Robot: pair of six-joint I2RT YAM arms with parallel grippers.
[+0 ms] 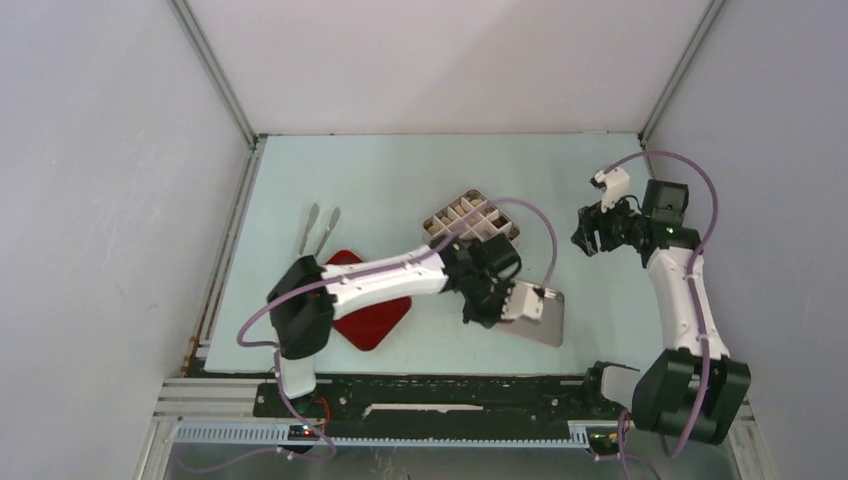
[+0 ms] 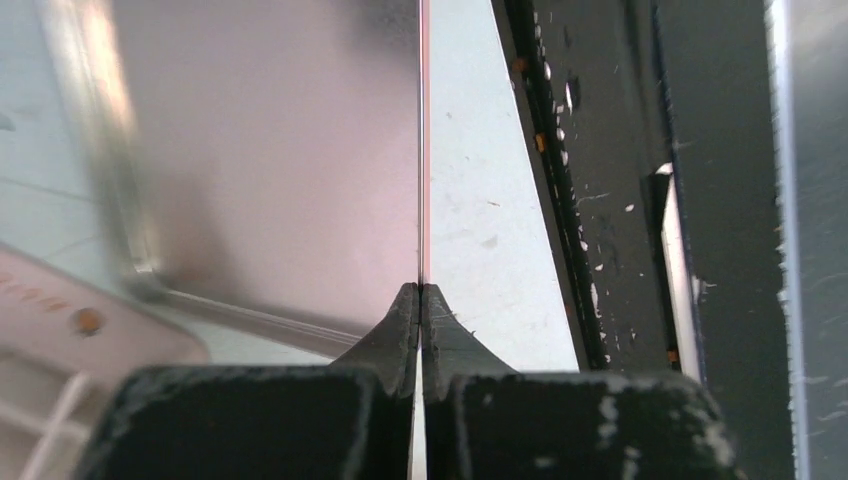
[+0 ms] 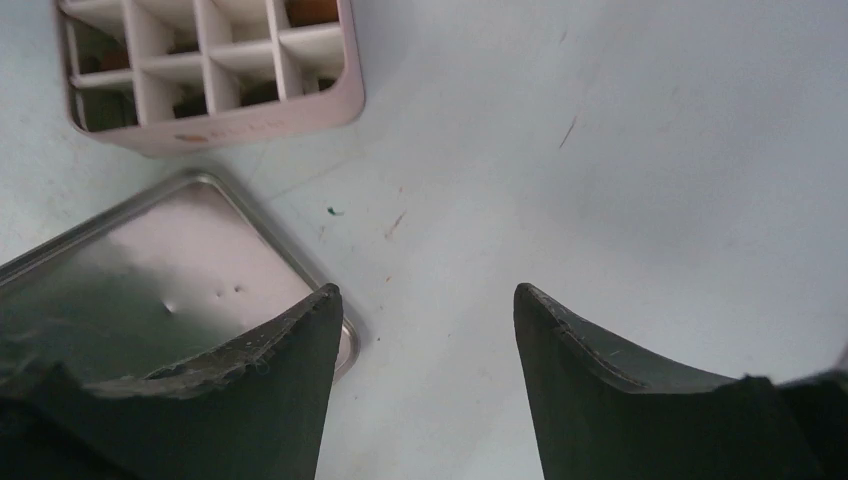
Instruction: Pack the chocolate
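A pale pink box with a white divider grid stands mid-table. In the right wrist view, brown chocolate shows in a top cell, and other cells look dark. My left gripper is shut on the thin edge of a flat metal lid. It holds the lid tilted just in front of the box. In the left wrist view the fingertips pinch the lid's rim. My right gripper is open and empty above bare table, right of the box, and also shows in the right wrist view. The lid lies at its left.
A red tray lies at the front left, partly under my left arm. Metal tongs lie behind it. A black rail runs along the table's near edge, close to the lid. Walls close in the left, back and right.
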